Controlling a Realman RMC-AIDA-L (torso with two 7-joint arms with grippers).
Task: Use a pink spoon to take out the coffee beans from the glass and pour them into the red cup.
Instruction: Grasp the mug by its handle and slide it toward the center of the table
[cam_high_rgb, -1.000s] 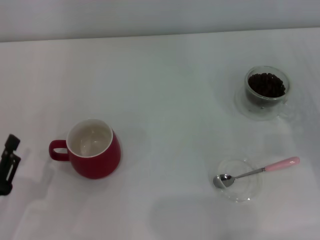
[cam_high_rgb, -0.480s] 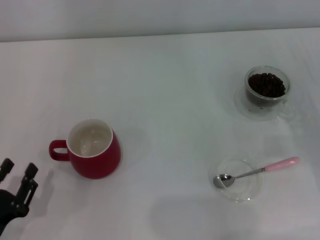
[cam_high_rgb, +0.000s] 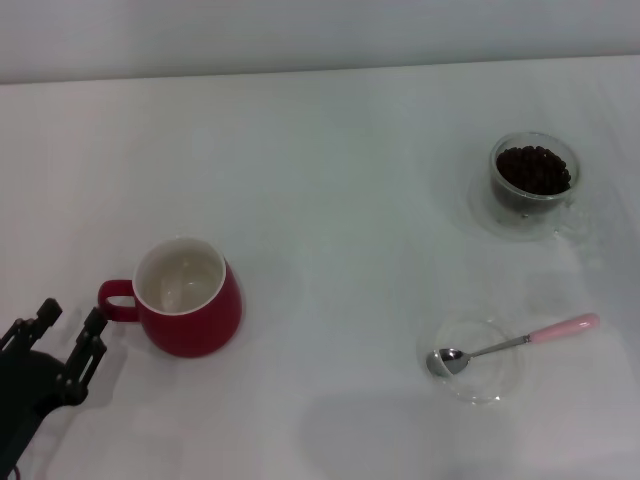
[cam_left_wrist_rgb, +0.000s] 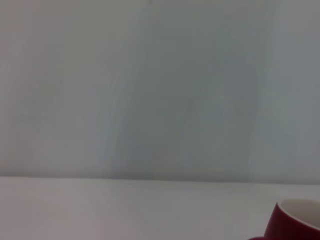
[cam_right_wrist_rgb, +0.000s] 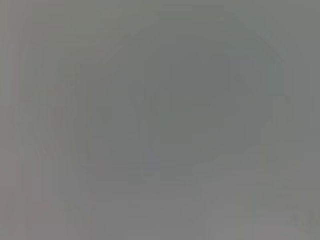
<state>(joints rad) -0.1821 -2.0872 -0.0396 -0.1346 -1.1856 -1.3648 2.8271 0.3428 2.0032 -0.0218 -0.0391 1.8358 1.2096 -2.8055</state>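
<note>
While my left gripper (cam_high_rgb: 68, 338) sits low at the table's near-left edge, fingers spread and holding nothing, it's just beside the red cup (cam_high_rgb: 187, 298), handle side. R arm isn't in view, so no word on it. Cup is empty, white inside showing. Well apart to the right, the spoon (cam_high_rgb: 512, 343) lies with its bowl in a shallow glass dish (cam_high_rgb: 470, 361), pink handle sticking out past the rim. Beyond it the glass (cam_high_rgb: 534, 176) holds the beans (cam_high_rgb: 534, 168). Step, I reckon: approach only, nothing scooped yet. Next needs a grip on the cup handle, by the L arm, as it's nearer.
</note>
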